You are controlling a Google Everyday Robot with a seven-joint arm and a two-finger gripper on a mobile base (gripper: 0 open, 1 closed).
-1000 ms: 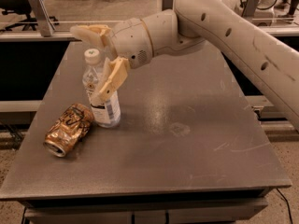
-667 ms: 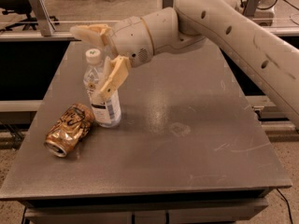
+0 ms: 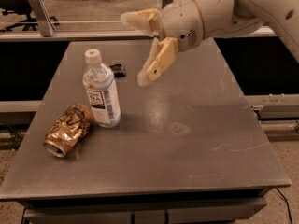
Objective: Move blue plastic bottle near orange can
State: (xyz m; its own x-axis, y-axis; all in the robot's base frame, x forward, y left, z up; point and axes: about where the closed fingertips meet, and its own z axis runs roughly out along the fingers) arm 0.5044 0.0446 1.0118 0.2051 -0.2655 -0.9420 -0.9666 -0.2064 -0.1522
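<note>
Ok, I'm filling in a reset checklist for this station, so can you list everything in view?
blue plastic bottle: one, clear bluish with a white cap, upright on the left half of the table.
orange can: one, orange-brown, crushed, lying on its side at the left front, close beside the bottle's base.
black wrapper: one, small and dark, flat on the table behind the bottle.
table: one, grey, filling the middle of the view.
rail: one, pale metal, behind the table.
arm: one, off-white, entering from the upper right.
gripper: one, cream, fingers spread open, empty, in the air up and right of the bottle.
</note>
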